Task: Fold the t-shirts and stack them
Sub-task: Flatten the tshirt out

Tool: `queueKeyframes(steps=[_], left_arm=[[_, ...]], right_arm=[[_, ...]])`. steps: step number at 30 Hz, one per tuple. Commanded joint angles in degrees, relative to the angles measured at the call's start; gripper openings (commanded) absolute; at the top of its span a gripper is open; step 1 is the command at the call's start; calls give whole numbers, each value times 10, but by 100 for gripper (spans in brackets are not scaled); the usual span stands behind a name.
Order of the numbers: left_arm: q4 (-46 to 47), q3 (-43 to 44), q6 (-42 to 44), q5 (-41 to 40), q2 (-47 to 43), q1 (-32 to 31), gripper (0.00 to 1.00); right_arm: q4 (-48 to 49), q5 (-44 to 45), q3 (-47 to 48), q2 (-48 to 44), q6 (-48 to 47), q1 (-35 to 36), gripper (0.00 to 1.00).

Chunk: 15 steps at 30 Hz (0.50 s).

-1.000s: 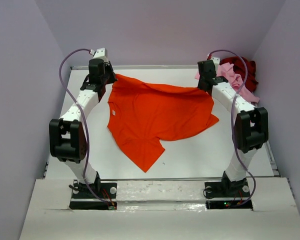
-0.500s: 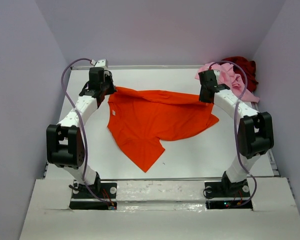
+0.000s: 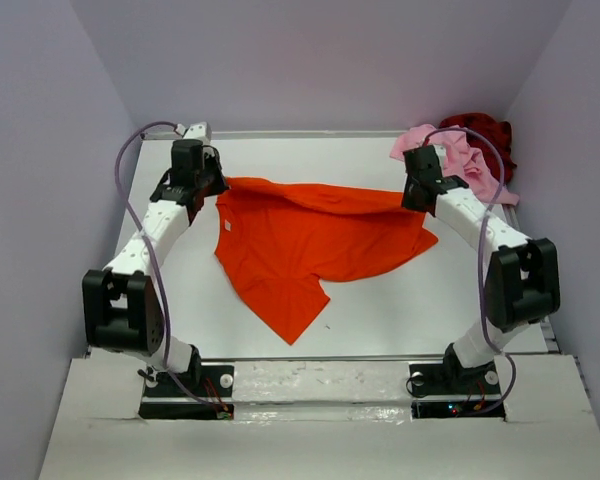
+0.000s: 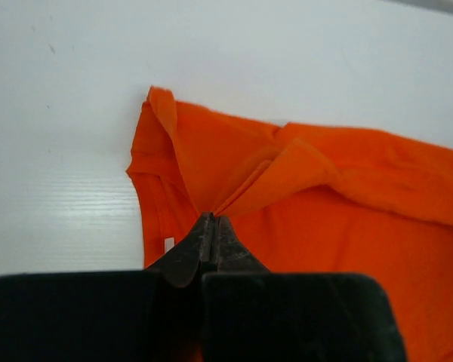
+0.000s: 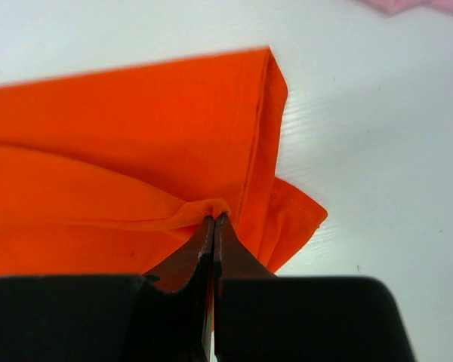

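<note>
Top external: left jaws and right jaws each clamp orange t-shirt edge.

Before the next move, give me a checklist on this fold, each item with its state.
1. Left gripper shut on the orange t-shirt: ok.
2. Right gripper shut on the same shirt's far edge: ok.
3. Held edge raised off the table between both grippers: ok.
4. Cloth below lying flat: not ok, the near part is skewed and creased.
5. Pink t-shirt and dark red t-shirt apart from the orange cloth: ok, heaped at the far right corner.
6. Layers pinched by each gripper: cannot tell.
</note>
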Motion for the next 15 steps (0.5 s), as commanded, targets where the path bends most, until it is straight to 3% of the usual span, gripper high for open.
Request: queueKeyframes(steps=[1,7,15], left_arm=[[48,10,8,-5,-150,-2,0],[83,16,20,21,-353,-15,0],[-26,81,51,26,-523,-22,0]], right_arm=[[55,-28,19,-148,-27,-5,0],[69,-77,25,-353,-49,22,0],[9,-193,95,-533,-78,22,0]])
